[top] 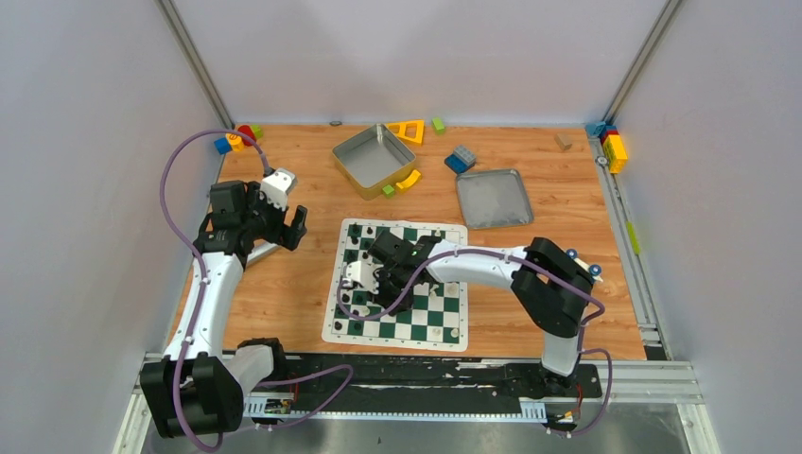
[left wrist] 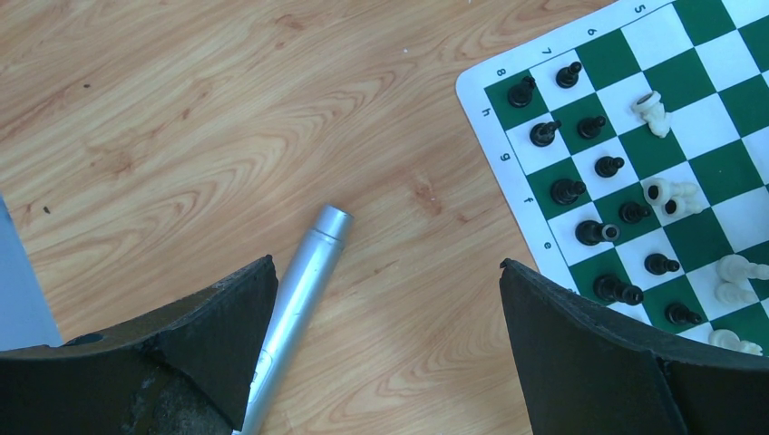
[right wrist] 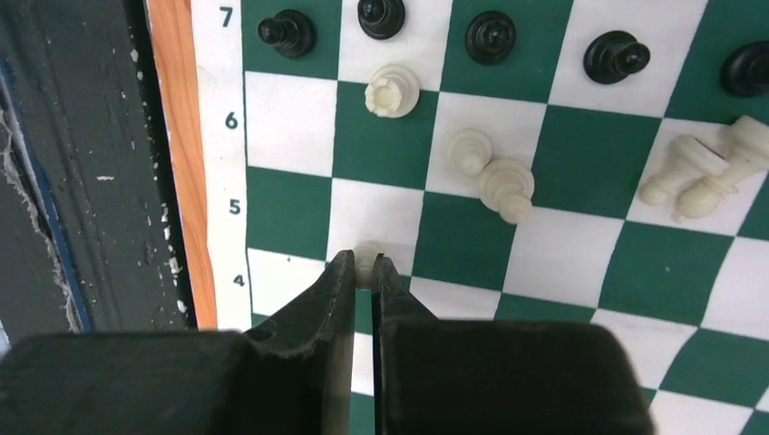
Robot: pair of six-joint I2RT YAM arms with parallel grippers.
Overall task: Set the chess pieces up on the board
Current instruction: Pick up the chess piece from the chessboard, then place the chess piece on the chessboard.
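- Broadly, the wooden table (top: 284, 312) carries the board (top: 397, 339) at its middle. The right arm stretches across the checks, and the left arm stands off the board's left side over bare wood.
- Of the 2, the left gripper (left wrist: 385, 267) has its fingers spread wide with nothing between them. A silver cylinder (left wrist: 304, 281) lies just beside 1 finger.
- Over the board, the right gripper (right wrist: 363, 267) has its fingers clenched on a cream piece (right wrist: 367, 256). The pinch sits at the seam between the rows marked 5 and 4, 1 file in from the numbered border.
- That piece is right at the fingertips, so the right arm is plainly the nearer.
- Only a cream nub shows past the tips. It looks upright, with its long axis running along the fingers, though I cannot tell for sure.
- Cream men probably belong on the low rows, which lie back toward the wrist from here, so the carry likely goes that way.
- Nearby, 2 toppled cream pawns (right wrist: 494, 177) touch each other, and black pieces (right wrist: 490, 36) stand along row 7.
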